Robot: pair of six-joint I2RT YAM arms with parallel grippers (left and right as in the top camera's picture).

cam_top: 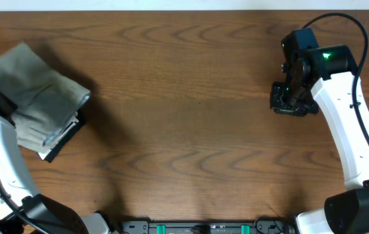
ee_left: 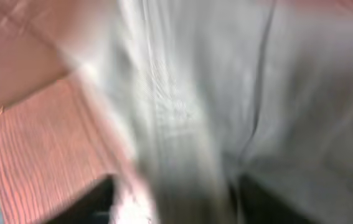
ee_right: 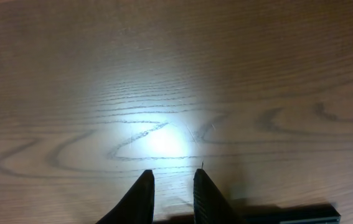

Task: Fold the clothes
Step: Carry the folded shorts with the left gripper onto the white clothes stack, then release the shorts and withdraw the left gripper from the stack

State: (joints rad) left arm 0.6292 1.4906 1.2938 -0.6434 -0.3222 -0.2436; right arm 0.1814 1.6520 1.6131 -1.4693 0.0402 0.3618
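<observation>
clothes seem draped on left gripper, grip impossible to tell; right gripper narrow, empty

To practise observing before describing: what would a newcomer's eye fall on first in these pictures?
The clothes, a compact grey-green bundle, lie at the far left edge of the table and fill the blurred left wrist view. Across the wood, the right gripper hangs at the right side, jaws slightly apart and empty.

Brown wooden table with pronounced oval grain fills the scene. Bright glare patch lies on its surface. Pale strip borders the far edge.
</observation>
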